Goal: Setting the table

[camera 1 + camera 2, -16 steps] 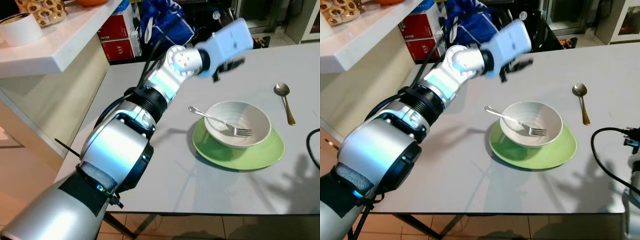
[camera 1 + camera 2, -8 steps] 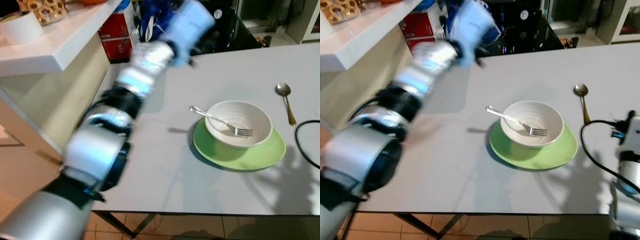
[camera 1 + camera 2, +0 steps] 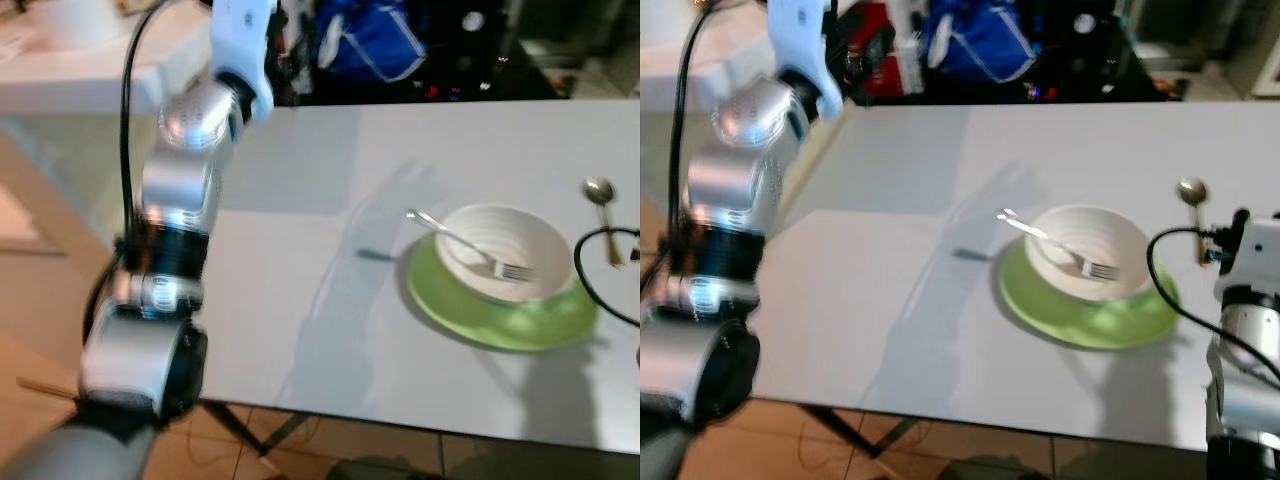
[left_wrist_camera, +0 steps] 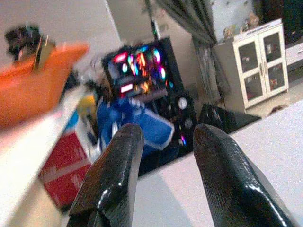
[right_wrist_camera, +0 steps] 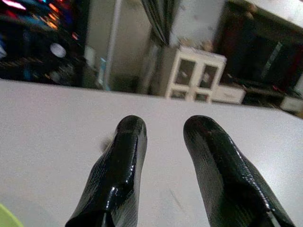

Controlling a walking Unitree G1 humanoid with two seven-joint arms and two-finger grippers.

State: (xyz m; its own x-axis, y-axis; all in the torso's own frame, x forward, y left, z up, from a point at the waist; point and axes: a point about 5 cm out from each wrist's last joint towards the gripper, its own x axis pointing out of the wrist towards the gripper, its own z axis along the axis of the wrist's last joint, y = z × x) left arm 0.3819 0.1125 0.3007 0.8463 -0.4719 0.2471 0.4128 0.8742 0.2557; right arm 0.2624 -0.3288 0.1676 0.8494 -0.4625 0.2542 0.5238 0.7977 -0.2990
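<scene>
**Left arm raised at the table's far left corner, place setting to the right**

On your left, the left arm (image 3: 170,200) reaches up past the far left corner of the grey table (image 3: 300,300). Your left gripper (image 4: 163,137) has its two black fingers parted with nothing between them, pointing toward a blue bag (image 4: 137,125) and a red box (image 4: 61,175) beyond the table edge.

Moving right, the white bowl (image 3: 500,250) sits on the green plate (image 3: 500,320), and a fork (image 3: 470,250) lies across the bowl with its tines inside and its handle over the left rim. Just beyond, a spoon (image 3: 602,200) lies on the table, apart from the plate.

At far right, your right gripper (image 5: 163,142) hovers over bare tabletop, fingers apart and empty.
</scene>
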